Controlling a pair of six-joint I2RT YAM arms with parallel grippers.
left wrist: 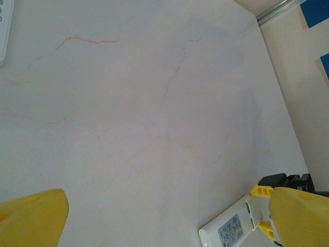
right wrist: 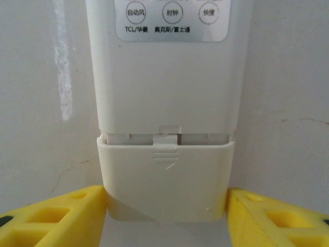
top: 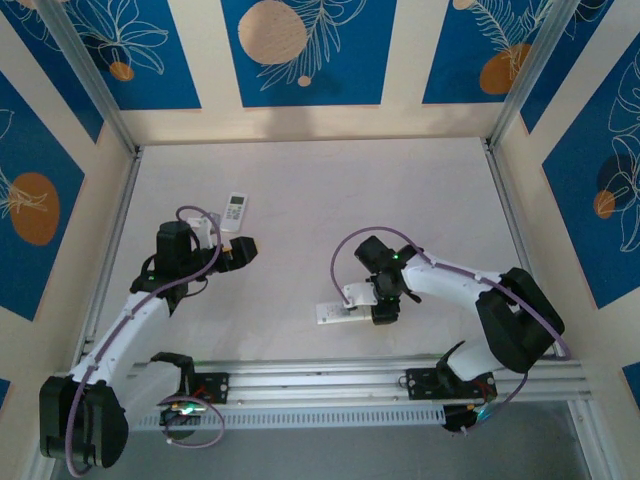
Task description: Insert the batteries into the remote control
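Note:
A white remote control (right wrist: 167,92) lies back-up on the table, its label printed with Chinese characters. Its battery cover (right wrist: 164,180) sits slightly slid back, leaving a thin gap at the latch. My right gripper (right wrist: 165,218) is shut on the remote's cover end, one yellow finger against each side. From above, the same remote (top: 333,313) pokes out left of the right gripper (top: 385,305). My left gripper (top: 245,250) hangs open over bare table, well left of the remote (left wrist: 231,229). The batteries are out of view.
A second white remote (top: 235,210) lies face-up at the back left, just beyond the left gripper. Its edge shows at the left wrist view's top left corner (left wrist: 3,31). An aluminium rail (top: 330,380) runs along the near edge, and walls close in the table.

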